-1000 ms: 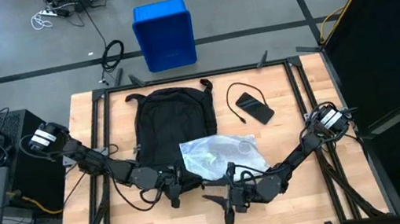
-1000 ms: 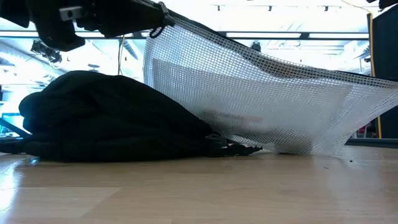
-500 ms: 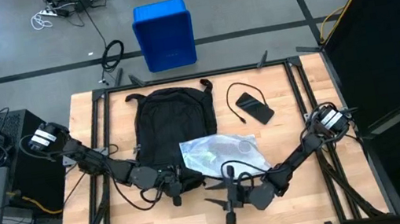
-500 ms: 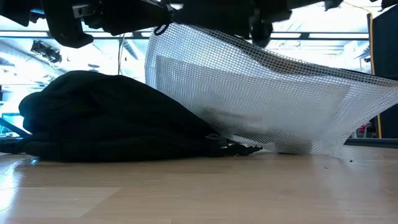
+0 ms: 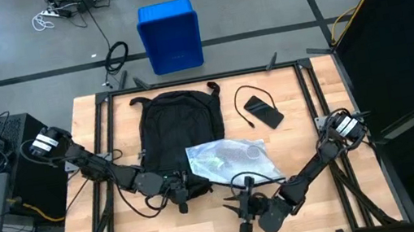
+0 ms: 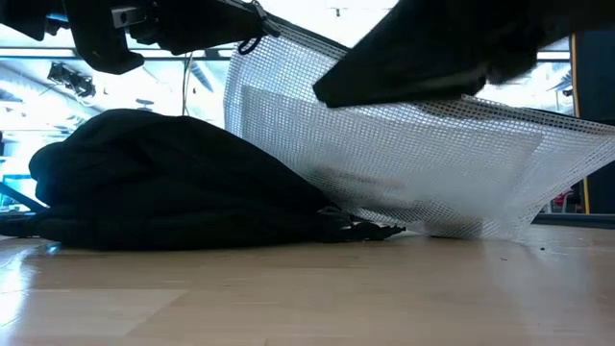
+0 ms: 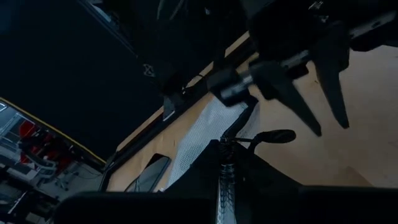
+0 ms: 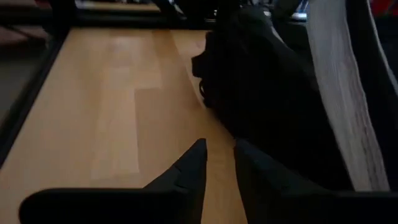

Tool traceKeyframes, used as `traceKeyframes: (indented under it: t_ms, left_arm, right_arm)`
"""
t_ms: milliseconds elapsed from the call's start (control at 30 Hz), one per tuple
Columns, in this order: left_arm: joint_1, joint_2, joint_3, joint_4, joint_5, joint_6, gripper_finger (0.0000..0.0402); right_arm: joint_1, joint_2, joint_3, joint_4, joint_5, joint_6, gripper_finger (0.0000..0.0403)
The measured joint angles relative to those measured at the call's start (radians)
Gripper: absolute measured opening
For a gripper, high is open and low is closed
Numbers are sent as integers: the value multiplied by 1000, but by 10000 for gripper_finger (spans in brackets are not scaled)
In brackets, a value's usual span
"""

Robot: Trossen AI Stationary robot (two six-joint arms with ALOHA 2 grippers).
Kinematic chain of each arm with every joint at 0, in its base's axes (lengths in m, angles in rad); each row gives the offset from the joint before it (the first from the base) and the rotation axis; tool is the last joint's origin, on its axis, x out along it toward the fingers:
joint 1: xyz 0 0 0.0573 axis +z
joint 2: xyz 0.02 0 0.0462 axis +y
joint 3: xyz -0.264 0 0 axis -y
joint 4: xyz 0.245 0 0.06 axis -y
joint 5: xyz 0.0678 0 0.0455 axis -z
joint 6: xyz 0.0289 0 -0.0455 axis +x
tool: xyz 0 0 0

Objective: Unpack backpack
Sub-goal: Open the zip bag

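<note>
Backpack (image 5: 177,129), black and lying flat, takes up the middle of the wooden table (image 5: 297,111), its rounded top toward the far edge and its open end toward the arms. A white mesh pouch (image 5: 230,159) sticks out of that near end, angled to the right of the bag, one corner lifted; something pale shows through the mesh but cannot be made out. The left gripper (image 5: 178,188) sits at the backpack's near edge with its fingers clenched on dark fabric and a zipper there. The right gripper (image 5: 240,210) hovers over bare wood nearer the front edge, just beside the pouch, its fingers (image 8: 193,165) close together with a thin gap and nothing between them. A dark phone (image 5: 262,111) with a cable lies right of the backpack.
</note>
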Motion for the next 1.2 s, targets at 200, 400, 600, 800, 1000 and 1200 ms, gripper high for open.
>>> traceKeyframes:
  t_ms: [200,400,600,800,1000,1200]
  left_arm:
    - [1,0,0,-1,0,-3,0]
    - [1,0,0,-16,0,-5,0]
    - [1,0,0,-17,0,-9,0]
    - [2,0,0,-16,0,-9,0]
    - [2,0,0,-16,0,-10,0]
    - [2,0,0,-16,0,-10,0]
  right_arm:
    - [-9,0,250,-399,-2,-14,34]
    - [-37,2,326,-484,-5,-60,31]
    - [-74,7,324,-510,-7,-102,52]
    - [-95,7,324,-542,-13,-35,101]
    - [-115,7,324,-540,-19,46,159]
    - [-141,7,324,-494,-72,55,197]
